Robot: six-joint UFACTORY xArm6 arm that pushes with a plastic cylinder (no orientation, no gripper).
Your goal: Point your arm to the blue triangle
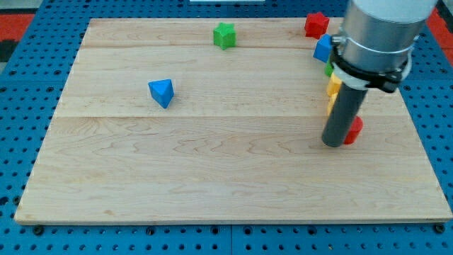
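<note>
Wood planks made up the board [212, 177], which lay on a blue pegboard [21, 106]. The blue triangle [161, 92] sat alone toward the view's left, well apart from my tip [333, 144], which rested far over at the view's right, touching or just beside a red block [354, 130]. The arm carried no gripper, only the dark rod, holding nothing. Behind the rod, partly hidden, were yellow blocks [333, 86], a green sliver [329, 69], another blue block [323, 48] and a red star-like block [316, 24]. A green star-like block [224, 35] stood near the view's top.
</note>
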